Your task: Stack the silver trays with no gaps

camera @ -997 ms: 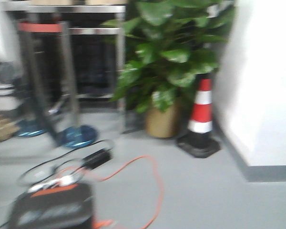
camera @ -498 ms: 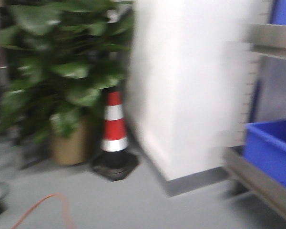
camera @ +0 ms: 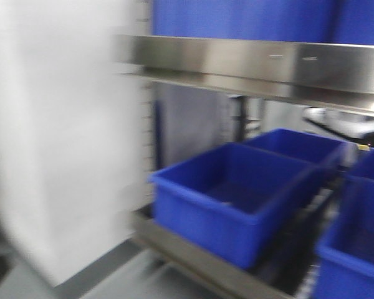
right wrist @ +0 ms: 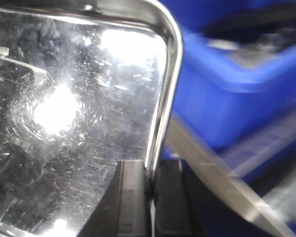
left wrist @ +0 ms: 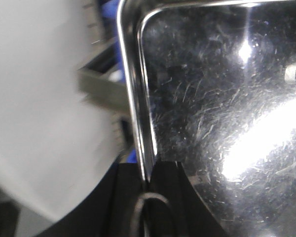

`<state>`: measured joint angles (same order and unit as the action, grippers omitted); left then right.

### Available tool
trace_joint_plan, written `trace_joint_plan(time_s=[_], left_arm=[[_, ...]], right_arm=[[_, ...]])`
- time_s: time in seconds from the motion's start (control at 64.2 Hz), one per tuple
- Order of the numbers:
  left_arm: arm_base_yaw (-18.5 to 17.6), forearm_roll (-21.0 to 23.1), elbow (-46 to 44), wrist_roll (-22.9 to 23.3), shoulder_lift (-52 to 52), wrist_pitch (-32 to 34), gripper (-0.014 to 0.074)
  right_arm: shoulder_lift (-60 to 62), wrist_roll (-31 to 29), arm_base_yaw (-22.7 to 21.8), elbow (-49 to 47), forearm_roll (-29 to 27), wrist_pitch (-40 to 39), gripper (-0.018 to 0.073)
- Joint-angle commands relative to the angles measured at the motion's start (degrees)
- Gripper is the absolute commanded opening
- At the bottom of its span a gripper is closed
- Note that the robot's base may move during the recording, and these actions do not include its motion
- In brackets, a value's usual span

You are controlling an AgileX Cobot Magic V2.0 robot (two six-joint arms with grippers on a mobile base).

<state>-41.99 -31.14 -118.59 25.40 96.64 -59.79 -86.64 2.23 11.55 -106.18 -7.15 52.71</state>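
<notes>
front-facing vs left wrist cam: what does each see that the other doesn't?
Front-facing only: the rack itself, with open blue bins on the lower level under a brushed-steel rail. No tray or end effector is in view. Left wrist only: the silver tray, its rim clamped by the left end effector. Shared: the white wall on the left, plus blurred bits of blue and grey steel from the rack.

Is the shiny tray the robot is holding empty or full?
Empty, as far as shows: the silver tray has only scratches and glare on its floor. The left gripper and right gripper pinch its rim.
</notes>
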Motion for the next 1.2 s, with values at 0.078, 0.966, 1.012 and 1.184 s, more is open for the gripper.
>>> trace_joint_plan(time_s=[0.078, 0.966, 1.012, 1.184], left_arm=[[0.0, -2.2, -0.4, -0.8, -0.7, 1.3, -0.0008], [0.0, -2.3, -0.4, -0.8, -0.7, 1.3, -0.0008], [0.0, -2.3, -0.4, -0.8, -0.7, 1.3, -0.0008], [0.0, -2.3, -0.4, -0.8, -0.7, 1.3, -0.0008]], right_arm=[[1.1, -1.2, -0.1, -0.5, 1.0, -2.1, -0.0069], [1.1, -1.2, -0.1, -0.5, 1.0, -2.1, -0.0069], [1.1, -1.2, -0.1, -0.5, 1.0, -2.1, -0.0069], [1.1, -1.2, -0.1, -0.5, 1.0, -2.1, -0.0069]])
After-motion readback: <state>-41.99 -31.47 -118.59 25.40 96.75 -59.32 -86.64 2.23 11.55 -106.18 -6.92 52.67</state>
